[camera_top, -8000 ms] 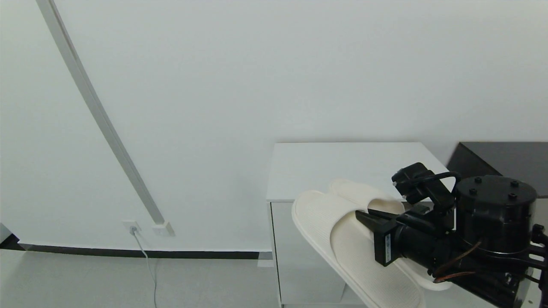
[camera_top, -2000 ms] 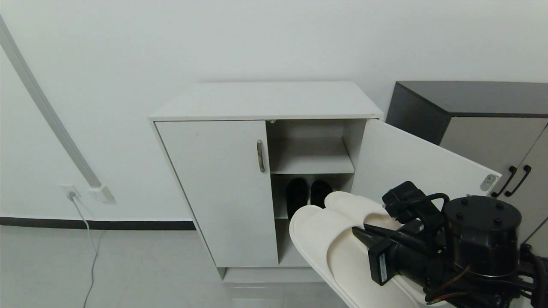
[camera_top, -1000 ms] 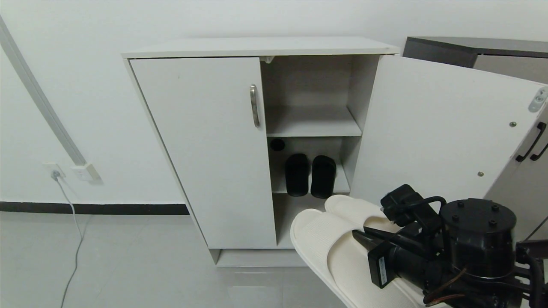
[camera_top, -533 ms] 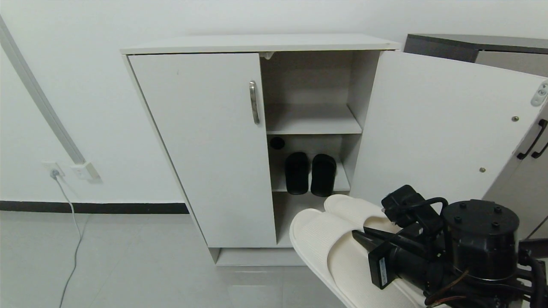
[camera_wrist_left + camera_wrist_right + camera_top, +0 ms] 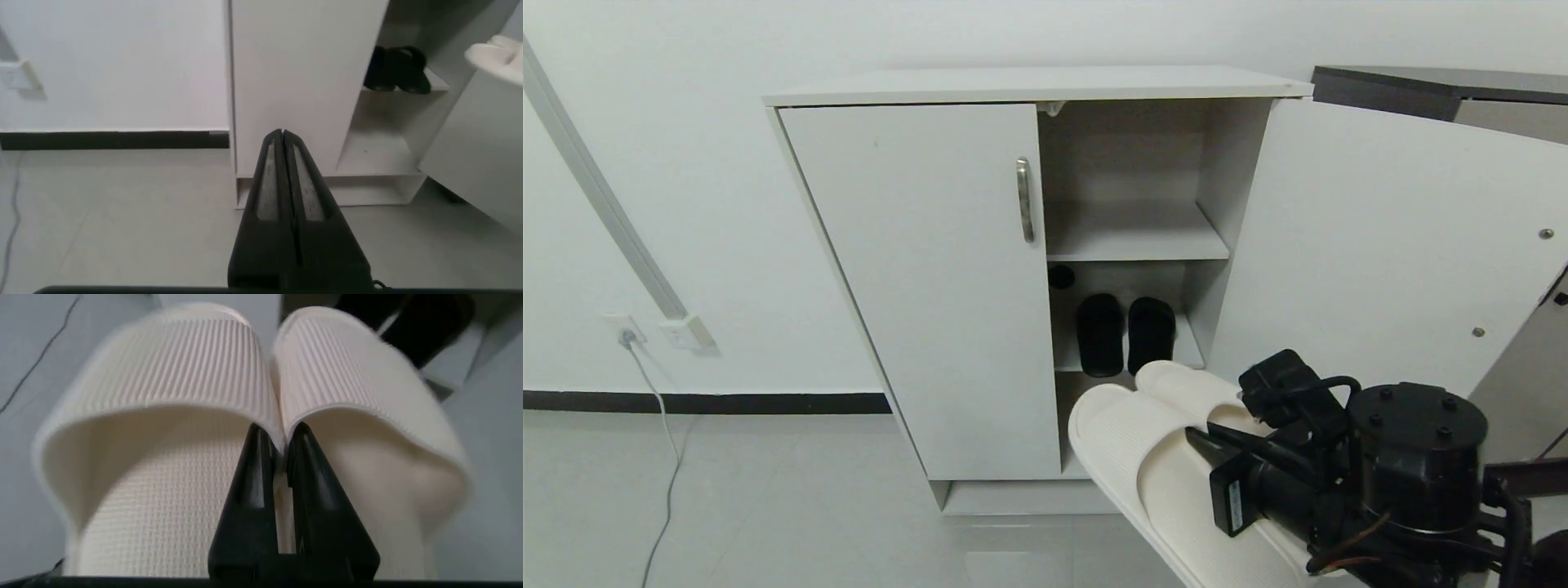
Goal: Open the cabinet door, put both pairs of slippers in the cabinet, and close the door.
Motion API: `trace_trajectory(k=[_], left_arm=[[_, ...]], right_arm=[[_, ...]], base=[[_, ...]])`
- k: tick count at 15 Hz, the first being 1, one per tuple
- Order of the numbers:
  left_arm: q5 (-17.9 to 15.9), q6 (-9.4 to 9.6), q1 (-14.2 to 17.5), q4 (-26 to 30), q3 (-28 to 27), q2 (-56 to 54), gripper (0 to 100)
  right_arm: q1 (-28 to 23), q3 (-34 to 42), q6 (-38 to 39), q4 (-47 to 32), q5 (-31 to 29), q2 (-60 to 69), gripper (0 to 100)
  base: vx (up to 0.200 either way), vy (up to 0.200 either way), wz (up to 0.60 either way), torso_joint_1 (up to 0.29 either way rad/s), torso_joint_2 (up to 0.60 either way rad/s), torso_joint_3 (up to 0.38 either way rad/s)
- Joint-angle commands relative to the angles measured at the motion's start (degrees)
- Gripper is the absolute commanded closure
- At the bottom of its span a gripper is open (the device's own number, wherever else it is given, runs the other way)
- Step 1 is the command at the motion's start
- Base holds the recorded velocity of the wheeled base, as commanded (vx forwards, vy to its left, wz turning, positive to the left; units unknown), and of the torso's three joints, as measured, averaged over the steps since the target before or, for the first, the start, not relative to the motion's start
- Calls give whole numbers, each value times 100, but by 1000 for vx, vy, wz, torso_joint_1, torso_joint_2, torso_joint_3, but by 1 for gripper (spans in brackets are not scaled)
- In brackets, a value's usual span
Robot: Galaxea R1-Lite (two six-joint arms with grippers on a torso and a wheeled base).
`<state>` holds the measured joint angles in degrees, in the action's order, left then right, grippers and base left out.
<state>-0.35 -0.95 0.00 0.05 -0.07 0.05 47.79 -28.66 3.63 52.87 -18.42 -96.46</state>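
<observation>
The white cabinet (image 5: 915, 269) stands against the wall with its right door (image 5: 1380, 245) swung open and its left door shut. A black pair of slippers (image 5: 1125, 333) rests on the middle shelf, also seen as the black slippers (image 5: 396, 69) from the left wrist. My right gripper (image 5: 276, 445) is shut on the inner edges of a cream pair of slippers (image 5: 1143, 465), held side by side in front of the cabinet's lower opening. The left gripper (image 5: 282, 139) is shut with nothing in it, well above the floor, pointing at the cabinet's base.
A dark grey cabinet (image 5: 1437, 86) stands to the right, behind the open door. A wall socket with a cable (image 5: 625, 335) sits at the left, under a slanted wall trunking (image 5: 596, 196). The top shelf (image 5: 1131, 233) is bare. Grey floor (image 5: 727, 506) lies before the cabinet.
The head view has dropped from the cabinet's top to its open front and shifted slightly. My right gripper keeps hold of the cream slippers, now a little nearer the opening.
</observation>
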Motion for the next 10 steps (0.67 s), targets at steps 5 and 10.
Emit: trace_trajectory(k=[5,10], left_arm=[[-9,16,0,4,-1,4,100],[-9,25,0,4,-1,-5,100]], right_arm=[[301,-2399,621,-207,-2210,-2017,100],[99,-4508,762,-2378,-2860,-2043,100]], base=[[0,0,0,0,0,0],[0,0,0,0,0,0]])
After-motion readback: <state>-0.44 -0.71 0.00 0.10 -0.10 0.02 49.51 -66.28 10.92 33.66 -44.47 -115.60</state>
